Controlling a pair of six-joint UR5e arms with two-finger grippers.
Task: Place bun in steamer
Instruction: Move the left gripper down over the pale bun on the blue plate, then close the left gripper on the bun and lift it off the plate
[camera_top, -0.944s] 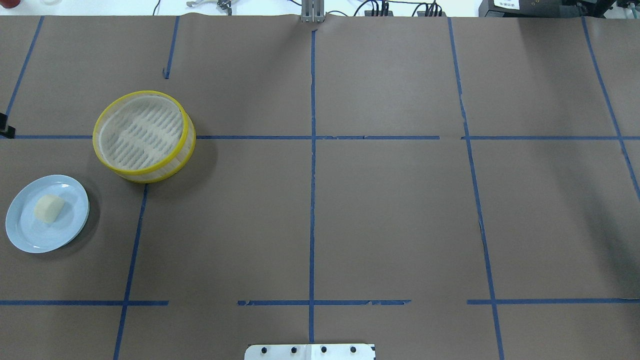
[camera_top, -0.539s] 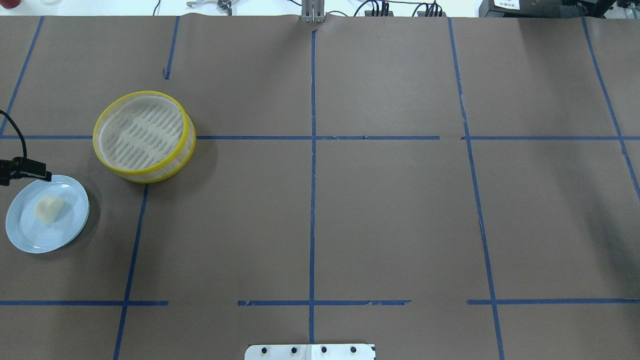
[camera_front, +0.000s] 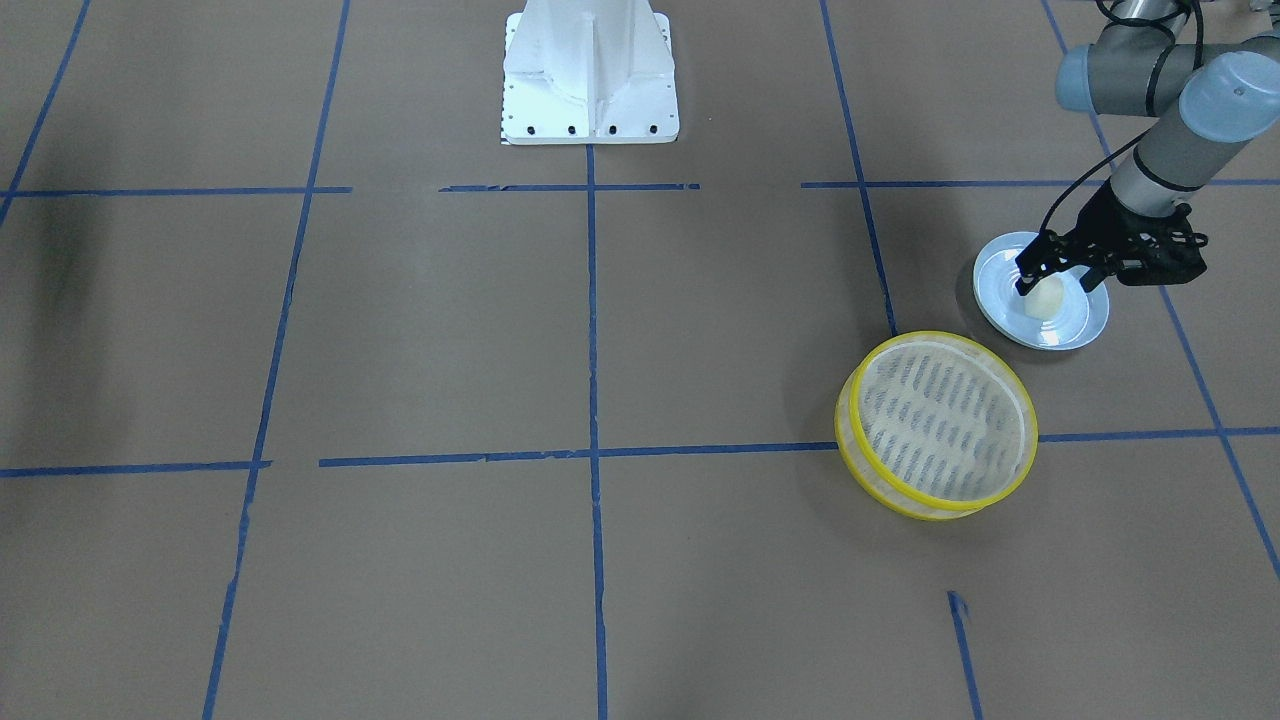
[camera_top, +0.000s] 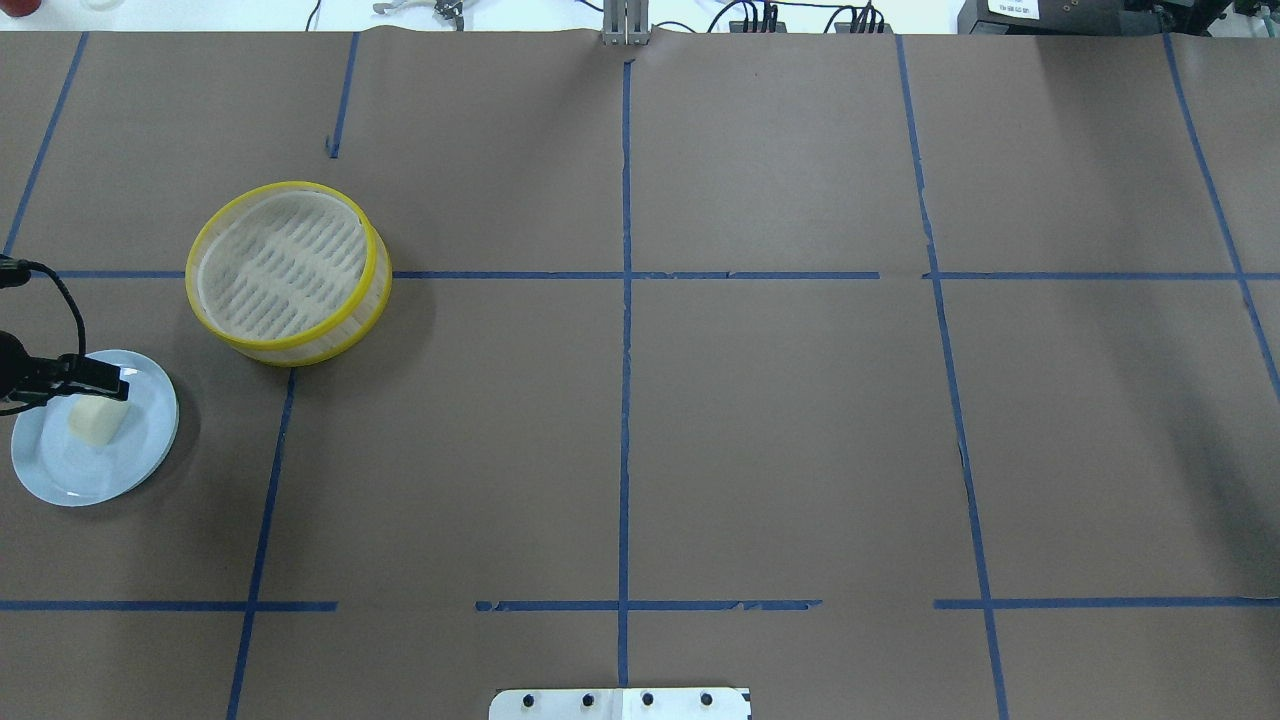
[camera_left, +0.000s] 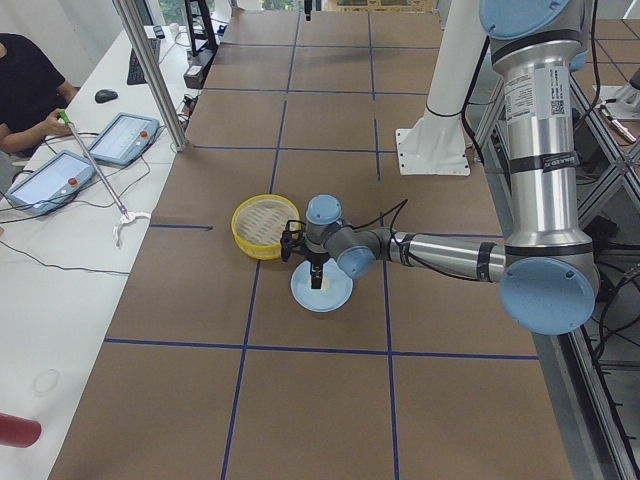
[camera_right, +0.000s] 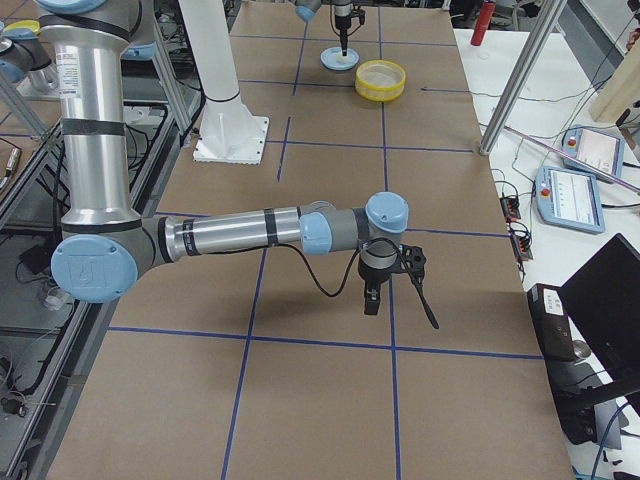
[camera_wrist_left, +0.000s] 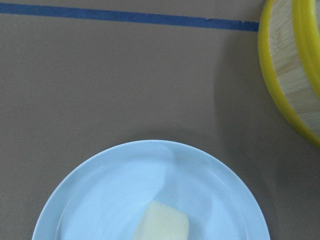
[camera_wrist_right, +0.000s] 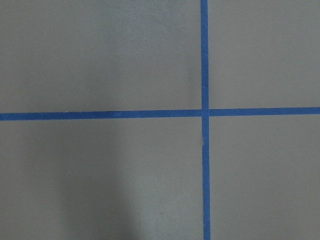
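Left claw (camera_front: 1055, 283): moved in from the left edge of the overhead view over the last half second, off the upper-left rim of the plate (camera_top: 60, 492) and onto the upper edge of the bun (camera_top: 97, 420); fingers (camera_top: 95, 382) spread apart in the front-facing view, nothing between them yet.
bun: unmoved on the plate, far left of the overhead view; lies just below the fingertips in that frame, and at the bottom centre of the left wrist view, cut by the frame edge.
bun axis: seems to run lower left to upper right in the overhead view; hard to set against the fingers' line from here.
steamer (camera_top: 372, 300): unmoved, up and right of the plate in the overhead view, near it but apart; bun not yet in it.
left arm (camera_left: 440, 255): reaches low and nearly level from the right of the exterior left view, wrist turned so the claw points down at the plate.
right claw (camera_right: 380, 290): hangs over the table (camera_right: 300, 380) beside a blue tape crossing (camera_wrist_right: 204, 112), well apart from bun and steamer; open or closed, cannot tell.
nearer arm: left, by far.
next move, likely: small shift toward the bottom of the overhead frame to centre on the bun, then down and close.
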